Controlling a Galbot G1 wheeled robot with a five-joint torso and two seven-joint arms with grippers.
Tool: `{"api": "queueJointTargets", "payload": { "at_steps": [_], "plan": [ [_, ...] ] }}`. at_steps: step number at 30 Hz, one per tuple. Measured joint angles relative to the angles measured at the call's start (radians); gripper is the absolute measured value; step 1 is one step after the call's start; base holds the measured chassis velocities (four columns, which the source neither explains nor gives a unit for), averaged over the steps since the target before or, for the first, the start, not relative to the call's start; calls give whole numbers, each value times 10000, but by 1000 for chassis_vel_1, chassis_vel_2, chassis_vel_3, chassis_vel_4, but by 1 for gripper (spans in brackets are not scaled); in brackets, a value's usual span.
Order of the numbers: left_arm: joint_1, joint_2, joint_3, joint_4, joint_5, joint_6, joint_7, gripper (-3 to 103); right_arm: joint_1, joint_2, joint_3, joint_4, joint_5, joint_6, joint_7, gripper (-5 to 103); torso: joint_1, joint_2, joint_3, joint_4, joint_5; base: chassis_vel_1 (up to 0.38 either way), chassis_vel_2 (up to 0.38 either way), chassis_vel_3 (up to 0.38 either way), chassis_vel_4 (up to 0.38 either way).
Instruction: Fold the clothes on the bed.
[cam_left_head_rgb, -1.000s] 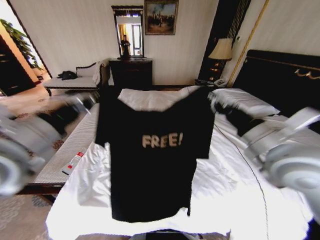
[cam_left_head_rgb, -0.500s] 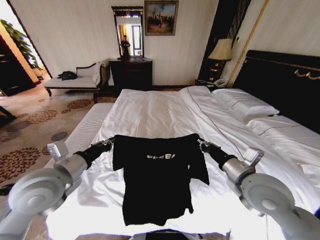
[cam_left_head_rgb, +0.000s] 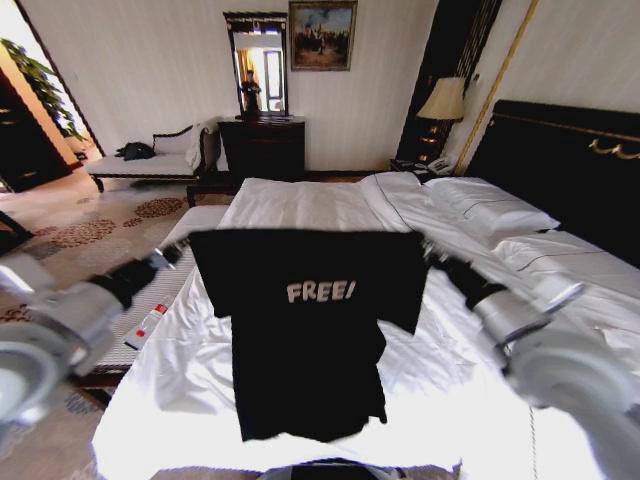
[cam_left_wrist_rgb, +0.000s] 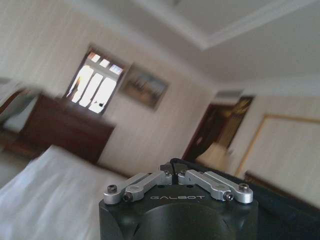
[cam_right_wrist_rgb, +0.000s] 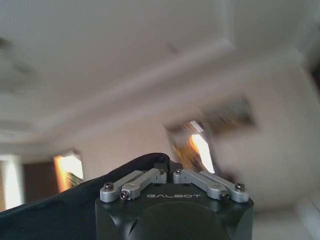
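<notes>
The clothes, a black T-shirt (cam_left_head_rgb: 305, 330) with white "FREE!" lettering, hang spread out in the air over the foot of the white bed (cam_left_head_rgb: 300, 205). My left gripper (cam_left_head_rgb: 183, 252) is shut on one shoulder corner and my right gripper (cam_left_head_rgb: 432, 258) is shut on the other, level with each other. The hem dangles low near the bed's front edge. In the left wrist view the left gripper (cam_left_wrist_rgb: 173, 172) pinches black cloth (cam_left_wrist_rgb: 280, 210). The right wrist view has the right gripper (cam_right_wrist_rgb: 167, 170) closed on the black cloth (cam_right_wrist_rgb: 55, 212) too.
A narrow white-cushioned bench (cam_left_head_rgb: 165, 285) runs along the bed's left side with a small red-and-white item (cam_left_head_rgb: 146, 326) on it. Pillows (cam_left_head_rgb: 490, 205) and the dark headboard (cam_left_head_rgb: 560, 160) are at the right. A dresser (cam_left_head_rgb: 262, 145) and lamp (cam_left_head_rgb: 443, 100) stand by the far wall.
One second ago the shirt was held high; half a second ago both arms had dropped it low onto the sheet; now they have raised it, spread, into the air again.
</notes>
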Motion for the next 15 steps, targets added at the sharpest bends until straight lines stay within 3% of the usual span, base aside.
{"api": "queueJointTargets", "payload": {
  "at_steps": [2, 7, 10, 13, 15],
  "plan": [
    [-395, 517, -1022, 1, -655, -220, 293, 0, 251, -750, 1170, 1, 377, 500, -1286, 1, 1, 1, 0, -4, -4, 0, 0, 0, 0],
    [-815, 1364, -1864, -9, -1075, -402, 479, 0, 794, -1709, 1882, 13, 608, 956, -2238, 1, -2, 3, -2, -3, -1, 0, 0, 0, 0],
    [-1615, 2049, -1239, 331, -856, -391, 569, 0, 1218, -2411, 1283, -165, 405, 1012, -2434, 1, -2, 3, -2, -3, -2, 0, 0, 0, 0],
    [-1809, 2315, -848, 674, -493, -348, 682, 0, 1238, -2694, 1007, -601, 289, 965, -2465, 1, -2, 2, -1, -4, -5, 0, 0, 0, 0],
    [-1952, 2776, -86, 1387, 391, -260, 982, 0, 1232, -3199, 521, -1432, 195, 778, -2614, 1, 0, 1, 1, 0, -1, 0, 0, 0, 0]
  ]
}}
